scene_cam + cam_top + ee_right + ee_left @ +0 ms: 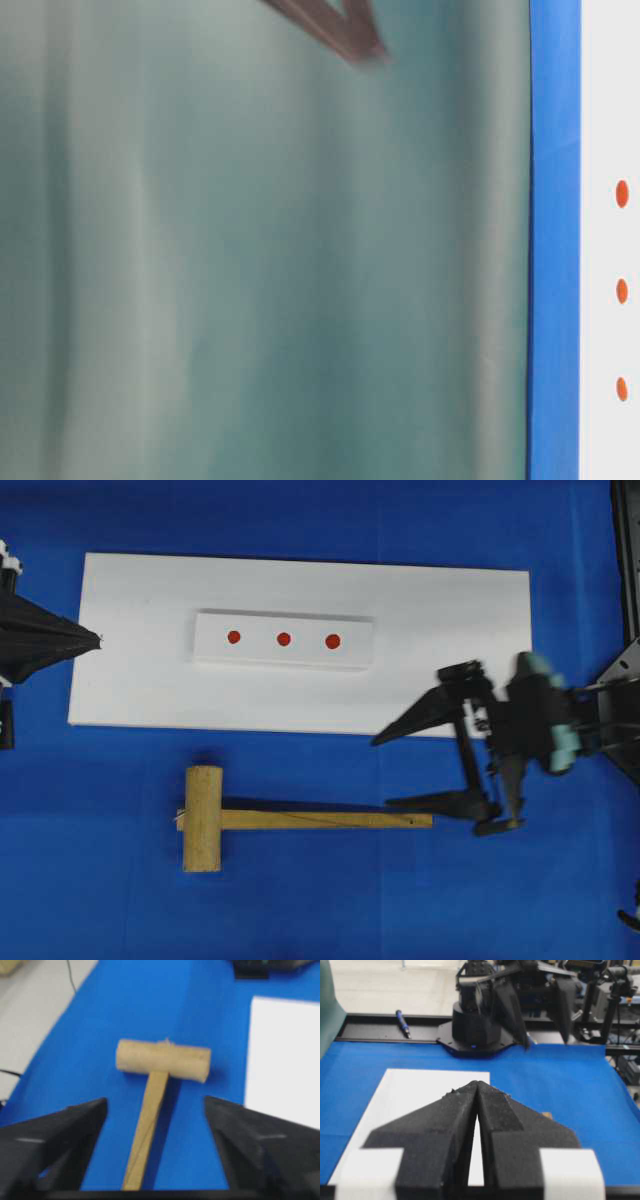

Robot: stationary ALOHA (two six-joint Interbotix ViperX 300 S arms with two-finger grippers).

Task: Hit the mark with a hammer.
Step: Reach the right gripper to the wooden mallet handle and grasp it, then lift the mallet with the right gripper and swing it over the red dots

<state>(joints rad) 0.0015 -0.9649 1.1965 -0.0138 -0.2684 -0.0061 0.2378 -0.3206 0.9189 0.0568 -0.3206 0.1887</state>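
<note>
Beside the hammer (205, 818) handle's end | right pincer (390, 770) spread wide, still too high to grasp it | left pincer (477, 1085) clenched, empty.

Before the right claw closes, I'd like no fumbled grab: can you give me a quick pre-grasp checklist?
1. Right claw open: ok, jaws spread wide.
2. Hammer free: ok, lying flat on the blue cloth, nothing on it.
3. Handle between the jaws: not yet, only lined up in the right wrist view; overhead the handle end sits at the lower finger.
4. Claw low enough to grip: not yet.
5. Left claw out of the way: ok, shut, at the board's left edge.
6. Red marks uncovered: ok.
</note>
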